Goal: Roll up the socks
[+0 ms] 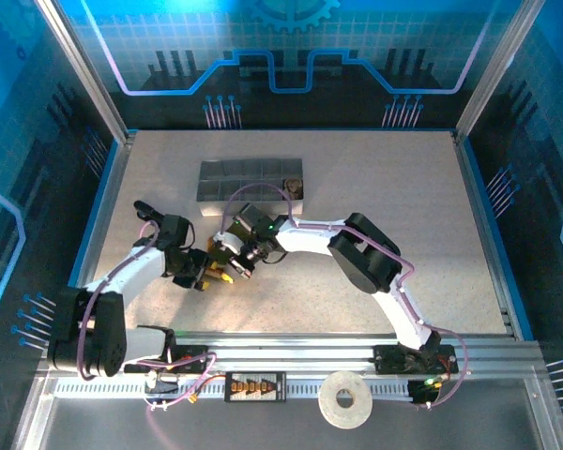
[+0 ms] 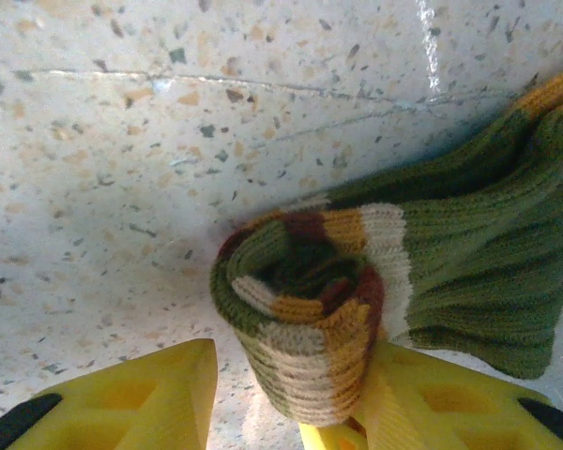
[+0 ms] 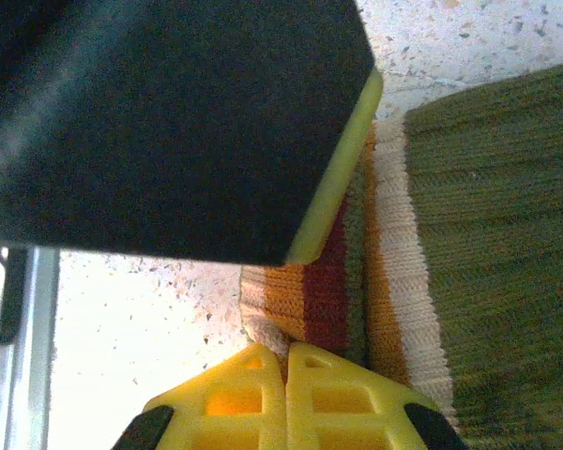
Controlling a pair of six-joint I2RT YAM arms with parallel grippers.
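The olive sock (image 2: pixel 469 234) lay on the speckled desk (image 2: pixel 122 187). Its striped cuff end was wound into a tight coil, and the ribbed green leg ran off flat toward the right of the left wrist view. The coil stood between the left fingers (image 2: pixel 141 403), which were spread apart. One was pressed against the coil's side, and a strip of bare desk was seen between the other and the wool. This stance was judged to cradle the roll against springing open rather than to squeeze it. The right fingers (image 3: pixel 296 398) were brought together, tip against tip, with a small fold of the cuff's pale edge at their very point. It was judged that the loose edge was nipped there so that the roll could be turned along the leg, though a true pinch could not be confirmed.

The spiral of the roll was shown end-on in the left wrist view. In the right wrist view the stripes were shown side-on, with the closed tips, beneath a large dark body (image 3: pixel 169 122) with a yellow rim, taken to be part of the other arm. The wider layout was given by the top external view. Both wrists were crowded together left of centre, just in front of a grey divided tray (image 1: pixel 220 178). In its right end compartment a brownish thing (image 1: pixel 292 190) lay, too small to be identified. The rolling was judged partly done, since most of the leg was unrolled.
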